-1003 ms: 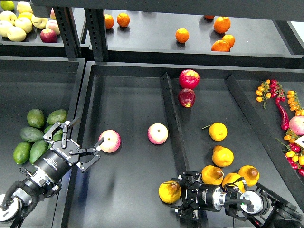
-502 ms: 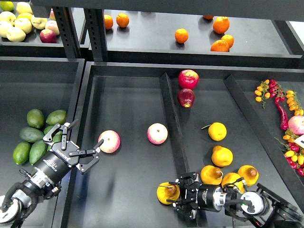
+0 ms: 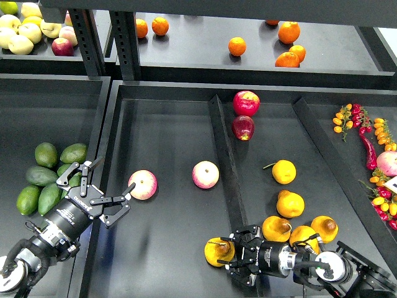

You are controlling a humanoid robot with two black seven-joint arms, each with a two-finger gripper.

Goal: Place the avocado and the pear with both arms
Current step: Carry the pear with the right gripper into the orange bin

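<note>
The pear [image 3: 217, 251], yellow-orange with a brown blotch, lies low in the middle tray, just left of the divider. My right gripper [image 3: 232, 255] reaches over the divider and its dark fingers sit against the pear's right side. I cannot tell whether they grip it. The avocado [image 3: 40, 176], the darkest of the pile, lies among brighter green avocados [image 3: 74, 152] in the left tray. My left gripper [image 3: 110, 179] is open and empty, just right of that pile, with one fingertip close to a pink apple [image 3: 143, 184].
A second pink apple [image 3: 205, 174] lies in the middle tray. Several yellow-orange pears [image 3: 290, 203] and two red apples [image 3: 246, 103] lie in the right tray past the divider [image 3: 224, 161]. Oranges [image 3: 237, 46] sit on the back shelf. Chillies and small tomatoes [image 3: 372, 139] lie far right.
The right gripper and the pear shifted slightly left and down. The left arm has barely moved and stays open.
</note>
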